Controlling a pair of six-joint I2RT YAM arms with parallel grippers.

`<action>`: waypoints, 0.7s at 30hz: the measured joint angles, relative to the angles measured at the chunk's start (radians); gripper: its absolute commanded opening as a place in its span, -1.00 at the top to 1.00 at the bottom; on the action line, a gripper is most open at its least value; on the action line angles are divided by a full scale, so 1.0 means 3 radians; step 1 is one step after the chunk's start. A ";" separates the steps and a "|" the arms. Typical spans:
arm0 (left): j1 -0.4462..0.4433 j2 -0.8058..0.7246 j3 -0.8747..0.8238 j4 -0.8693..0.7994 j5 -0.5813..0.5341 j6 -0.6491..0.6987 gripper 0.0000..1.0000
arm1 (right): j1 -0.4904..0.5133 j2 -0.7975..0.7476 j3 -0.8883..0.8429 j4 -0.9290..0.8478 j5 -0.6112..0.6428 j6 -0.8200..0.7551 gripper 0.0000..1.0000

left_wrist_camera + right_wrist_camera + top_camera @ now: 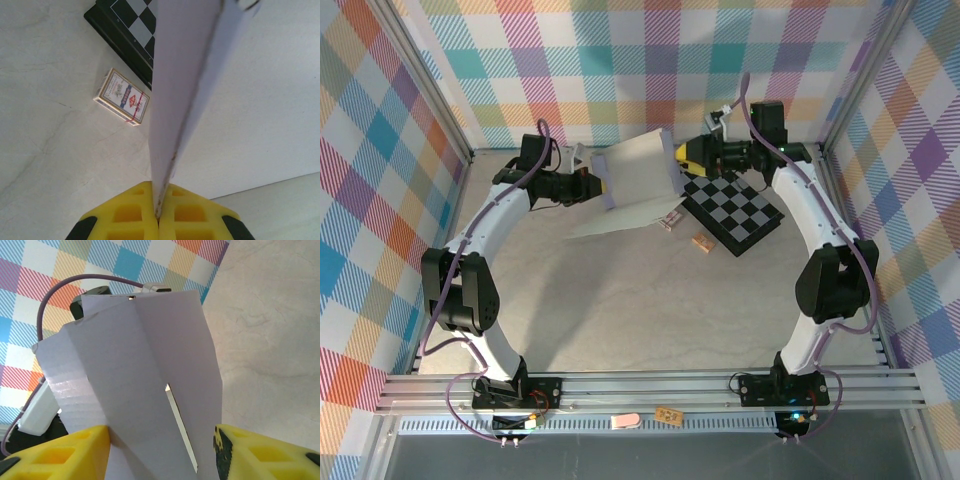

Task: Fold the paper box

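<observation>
The pale lavender paper box (635, 170) hangs tilted above the back of the table, held up between the two arms. On its left edge my left gripper (600, 181) is shut; in the left wrist view the yellow jaws (159, 212) pinch the thin sheet (185, 75) edge-on. At the box's right side is my right gripper (682, 155). In the right wrist view it (162, 450) stands open, its yellow fingers (80, 450) wide apart with the folded panels (145, 380) and a narrow slit between them.
A black-and-white checkerboard (735, 208) lies at the back right, partly under the box. Two small card packs (702, 242) (670, 218) sit on the table beside it; one shows in the left wrist view (121, 97). Plaid walls close in the back and sides.
</observation>
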State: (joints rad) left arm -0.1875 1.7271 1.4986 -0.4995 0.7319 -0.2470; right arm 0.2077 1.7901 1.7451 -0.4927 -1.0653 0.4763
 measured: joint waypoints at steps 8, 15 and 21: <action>-0.0003 0.0000 0.0001 -0.0017 -0.0001 0.0001 1.00 | 0.0074 -0.0066 0.0024 -0.0137 0.0210 -0.0172 -0.19; -0.0022 0.0000 0.0000 -0.0015 0.0000 0.0001 1.00 | 0.0092 -0.0093 0.0025 -0.0136 0.0207 -0.0172 -0.23; -0.0024 0.0000 0.0001 -0.0017 0.0000 0.0001 1.00 | 0.0098 -0.0095 0.0032 -0.0134 0.0177 -0.0170 -0.26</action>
State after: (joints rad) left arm -0.1947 1.7271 1.4990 -0.5045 0.7319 -0.2466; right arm 0.2371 1.7615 1.7546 -0.5327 -1.0122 0.4252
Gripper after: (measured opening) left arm 0.046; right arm 0.625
